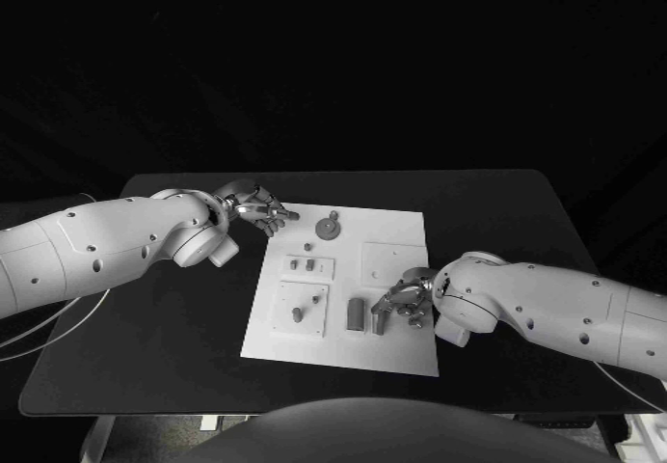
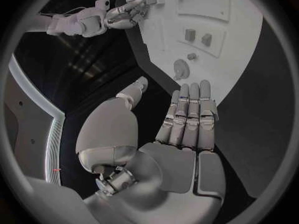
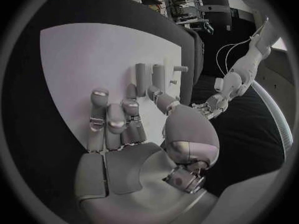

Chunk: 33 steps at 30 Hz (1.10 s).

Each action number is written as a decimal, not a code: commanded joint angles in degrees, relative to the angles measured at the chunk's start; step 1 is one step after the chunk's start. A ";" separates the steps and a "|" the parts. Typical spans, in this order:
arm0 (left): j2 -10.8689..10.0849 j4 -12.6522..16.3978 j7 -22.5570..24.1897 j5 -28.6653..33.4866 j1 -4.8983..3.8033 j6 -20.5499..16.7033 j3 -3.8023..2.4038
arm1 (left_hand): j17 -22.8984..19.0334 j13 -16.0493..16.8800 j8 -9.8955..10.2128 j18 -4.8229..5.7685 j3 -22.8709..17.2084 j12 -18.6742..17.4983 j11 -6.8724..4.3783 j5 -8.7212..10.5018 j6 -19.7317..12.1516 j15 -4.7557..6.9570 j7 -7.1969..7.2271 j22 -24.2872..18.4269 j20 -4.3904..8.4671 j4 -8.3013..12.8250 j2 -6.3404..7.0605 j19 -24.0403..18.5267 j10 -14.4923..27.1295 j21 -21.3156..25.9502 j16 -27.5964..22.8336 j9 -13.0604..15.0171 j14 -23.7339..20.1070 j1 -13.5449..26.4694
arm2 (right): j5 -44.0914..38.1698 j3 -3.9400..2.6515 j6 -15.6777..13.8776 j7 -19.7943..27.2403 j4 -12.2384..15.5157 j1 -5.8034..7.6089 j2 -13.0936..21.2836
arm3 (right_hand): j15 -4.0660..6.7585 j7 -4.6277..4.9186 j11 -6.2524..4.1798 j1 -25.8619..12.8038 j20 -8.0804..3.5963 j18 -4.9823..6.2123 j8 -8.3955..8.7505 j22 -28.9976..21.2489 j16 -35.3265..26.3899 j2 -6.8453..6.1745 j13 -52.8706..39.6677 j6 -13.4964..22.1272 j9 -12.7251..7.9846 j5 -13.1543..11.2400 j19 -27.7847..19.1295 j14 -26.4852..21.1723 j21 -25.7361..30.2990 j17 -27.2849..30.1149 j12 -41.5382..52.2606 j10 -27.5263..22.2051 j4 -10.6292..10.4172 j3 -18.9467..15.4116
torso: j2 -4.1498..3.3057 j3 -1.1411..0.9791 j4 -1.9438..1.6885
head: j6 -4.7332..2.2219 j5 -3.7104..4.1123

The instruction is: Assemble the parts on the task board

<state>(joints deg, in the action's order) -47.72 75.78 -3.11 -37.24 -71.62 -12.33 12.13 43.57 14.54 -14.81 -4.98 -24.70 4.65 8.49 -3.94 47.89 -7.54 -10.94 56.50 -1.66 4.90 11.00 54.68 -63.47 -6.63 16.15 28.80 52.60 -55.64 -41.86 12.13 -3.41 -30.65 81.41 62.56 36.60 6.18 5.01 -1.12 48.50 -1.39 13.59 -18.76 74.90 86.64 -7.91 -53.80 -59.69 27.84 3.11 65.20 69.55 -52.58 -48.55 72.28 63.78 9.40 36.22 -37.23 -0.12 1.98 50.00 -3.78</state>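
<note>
Left hand [image 1: 257, 209] sits at the board's 10 o'clock corner, just off the white plate [image 1: 396, 227], fingers loosely spread, nothing in them; in the left wrist view the same hand [image 2: 181, 134] shows its fingers [image 2: 190, 109] straight and side by side, thumb out to one side, palm bare, hovering beside the plate edge [image 2: 243, 45]. Nearest part from there: a round disc piece w/ a small stem [image 1: 328, 227], at approx 12 o'clock on the plate, seen also near the fingertips in the wrist view [image 2: 181, 68]. Right hand [image 1: 403, 294] is over the plate's 4 o'clock area, fingers curled down among small parts; can't tell if it pinches one. Right wrist view: hand [image 3: 124, 134] w/ fingers bent toward the plate [image 3: 81, 55], tips near two upright grey pegs [image 3: 149, 76]. Just at 9 o'clock of the right hand lies a grey block [image 1: 356, 313]. Further at 9 o'clock, a raised square tile w/ a peg [image 1: 299, 309]; above it a smaller tile w/ two small pieces [image 1: 310, 265]. All on a black table [image 1: 167, 318].
</note>
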 commanded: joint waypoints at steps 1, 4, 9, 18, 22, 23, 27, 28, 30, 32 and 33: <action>0.13 0.08 0.26 -0.09 -0.06 0.50 -0.02 | 0.06 0.09 -0.39 -0.96 0.37 -0.39 -0.20 0.16 -0.21 -0.01 0.24 0.10 -0.19 -0.12 -0.39 -0.11 0.07 0.19 -0.20 -0.08 0.20 0.30 | -0.53 0.00 -0.26 1.30 0.23 -0.07 -0.14 | 0.23 0.26 0.12 0.12 -0.28 1.41 -0.30 0.81 -0.27 -0.12 -0.08 0.12 -0.08 0.10 0.31 0.09 0.19 -0.19 -0.34 -0.05 -0.54 0.18 | 0.01 0.00 0.00 | 0.00 0.04; 0.14 0.09 0.26 -0.09 -0.06 0.52 -0.01 | 0.06 0.09 -0.39 -0.96 0.37 -0.39 -0.20 0.16 -0.20 -0.01 0.24 0.10 -0.19 -0.12 -0.39 -0.11 0.08 0.20 -0.21 -0.08 0.20 0.30 | -0.53 0.00 -0.29 1.34 0.26 -0.07 -0.14 | 0.23 0.26 0.11 0.04 -0.29 1.41 -0.31 0.82 -0.27 -0.08 -0.09 0.11 -0.08 0.09 0.32 0.08 0.18 -0.16 -0.33 -0.04 -0.69 0.16 | 0.01 0.03 0.01 | 0.00 0.02; 0.16 0.10 0.26 -0.09 -0.06 0.56 -0.01 | 0.07 0.10 -0.39 -0.95 0.37 -0.39 -0.20 0.16 -0.20 -0.02 0.24 0.10 -0.19 -0.13 -0.39 -0.11 0.08 0.21 -0.21 -0.09 0.20 0.30 | -0.44 0.01 -0.22 1.51 0.30 -0.07 -0.14 | 0.29 0.23 0.07 -1.06 -0.35 1.41 -0.42 0.87 -0.23 -1.49 -0.17 0.19 -0.02 -0.33 0.32 0.03 0.13 -0.19 -0.31 -0.05 -1.71 -0.45 | 0.00 0.03 0.00 | 0.00 -0.01; 0.11 0.08 0.22 -0.09 -0.06 0.51 0.00 | 0.08 0.10 -0.40 -0.96 0.38 -0.39 -0.20 0.16 -0.21 -0.02 0.24 0.10 -0.19 -0.13 -0.39 -0.10 0.08 0.22 -0.23 -0.09 0.21 0.29 | -0.45 0.01 -0.53 2.05 0.67 -0.08 0.13 | 0.48 0.17 0.00 -1.62 -0.70 1.41 -0.74 0.80 -0.22 -4.28 -0.26 0.52 0.30 -0.32 0.39 -0.16 0.17 -0.07 -0.36 -0.08 -4.75 0.32 | 0.00 0.02 -0.02 | 0.00 -0.12; 0.11 0.08 0.20 -0.10 -0.06 0.56 0.00 | 0.08 0.10 -0.40 -0.96 0.38 -0.39 -0.20 0.16 -0.21 -0.02 0.24 0.10 -0.19 -0.13 -0.39 -0.10 0.08 0.23 -0.24 -0.10 0.21 0.29 | -0.58 0.01 -0.59 2.19 0.69 -0.10 0.30 | 0.50 0.18 0.01 -1.89 -0.77 1.41 -0.85 0.80 -0.23 -5.36 -0.30 0.67 0.42 -0.31 0.41 -0.22 0.16 -0.02 -0.38 -0.12 -6.11 0.59 | 0.00 0.01 0.00 | 0.00 -0.16; 0.10 0.08 0.20 -0.10 -0.06 0.56 0.00 | 0.08 0.11 -0.40 -0.96 0.38 -0.39 -0.20 0.16 -0.21 -0.02 0.24 0.10 -0.19 -0.13 -0.39 -0.10 0.08 0.23 -0.24 -0.10 0.21 0.29 | -0.65 0.01 -0.60 2.19 0.69 -0.10 0.36 | 0.51 0.17 0.01 -1.92 -0.78 1.41 -0.88 0.80 -0.22 -5.45 -0.31 0.68 0.45 -0.31 0.41 -0.22 0.16 -0.04 -0.38 -0.12 -6.27 0.61 | 0.00 0.00 0.00 | 0.00 -0.16; 0.09 0.07 0.21 -0.10 -0.06 0.53 0.00 | 0.09 0.11 -0.40 -0.96 0.39 -0.39 -0.20 0.16 -0.21 -0.02 0.24 0.10 -0.19 -0.13 -0.38 -0.09 0.08 0.24 -0.25 -0.10 0.21 0.28 | -0.89 0.01 -0.60 2.18 0.65 -0.10 0.56 | 0.51 0.17 0.00 -1.97 -0.80 1.41 -0.91 0.81 -0.20 -5.57 -0.32 0.72 0.48 -0.31 0.41 -0.19 0.15 -0.11 -0.38 -0.13 -6.56 0.64 | 0.00 0.00 0.00 | 0.00 -0.13; 0.09 0.07 0.21 -0.10 -0.06 0.53 0.00 | 0.09 0.11 -0.40 -0.96 0.39 -0.39 -0.20 0.16 -0.21 -0.02 0.24 0.10 -0.19 -0.13 -0.39 -0.09 0.08 0.24 -0.25 -0.10 0.21 0.28 | -0.97 0.01 -0.60 2.18 0.63 -0.10 0.63 | 0.52 0.17 0.00 -1.96 -0.80 1.41 -0.92 0.81 -0.20 -5.56 -0.32 0.72 0.49 -0.31 0.41 -0.20 0.15 -0.08 -0.38 -0.13 -6.60 0.66 | 0.00 0.01 0.01 | 0.00 -0.13; 0.07 0.08 0.22 -0.10 -0.06 0.56 0.00 | 0.09 0.11 -0.40 -0.96 0.39 -0.39 -0.20 0.16 -0.21 -0.02 0.24 0.10 -0.19 -0.13 -0.39 -0.09 0.08 0.24 -0.25 -0.10 0.21 0.28 | -1.12 0.01 -0.61 2.20 0.60 -0.10 0.72 | 0.52 0.17 0.00 -1.89 -0.82 1.41 -0.94 0.81 -0.19 -5.48 -0.33 0.73 0.51 -0.31 0.42 -0.17 0.14 -0.14 -0.37 -0.13 -6.67 0.71 | -0.01 0.00 0.01 | 0.00 -0.13; 0.08 0.07 0.22 -0.10 -0.06 0.55 0.00 | 0.09 0.11 -0.40 -0.96 0.39 -0.39 -0.20 0.16 -0.21 -0.02 0.24 0.11 -0.19 -0.13 -0.39 -0.09 0.09 0.25 -0.25 -0.11 0.21 0.27 | -1.14 0.01 -0.64 2.24 0.59 -0.10 0.77 | 0.53 0.16 -0.01 -1.78 -0.84 1.41 -0.96 0.82 -0.18 -5.41 -0.34 0.74 0.53 -0.31 0.42 -0.16 0.13 -0.15 -0.36 -0.13 -6.69 0.75 | -0.01 0.00 0.02 | 0.00 -0.10; 0.08 0.07 0.22 -0.11 -0.06 0.53 0.00 | 0.09 0.11 -0.40 -0.96 0.39 -0.39 -0.20 0.16 -0.21 -0.02 0.24 0.11 -0.19 -0.13 -0.39 -0.09 0.09 0.25 -0.26 -0.11 0.21 0.27 | -1.15 0.01 -0.56 2.26 0.59 -0.10 0.78 | 0.53 0.16 -0.01 -1.74 -0.85 1.41 -0.97 0.82 -0.17 -5.38 -0.34 0.74 0.54 -0.31 0.42 -0.16 0.12 -0.16 -0.36 -0.13 -6.69 0.76 | 0.00 -0.03 0.02 | 0.00 -0.10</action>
<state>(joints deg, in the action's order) -47.73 75.77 -3.16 -37.26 -71.62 -12.32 12.16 43.61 14.58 -15.04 -4.98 -24.55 4.65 8.49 -3.94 47.89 -7.54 -10.94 56.53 -1.66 4.75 11.00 54.68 -63.47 -6.63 16.15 28.76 52.60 -55.64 -42.24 12.13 -4.17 -29.26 81.93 62.51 37.37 6.31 5.12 -1.12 46.69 -1.84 13.63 -19.52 74.94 86.64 -12.90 -54.07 -59.37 28.30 3.11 65.60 69.25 -52.57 -48.65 72.28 63.76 3.08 36.85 -37.23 -0.12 1.98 50.00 -3.90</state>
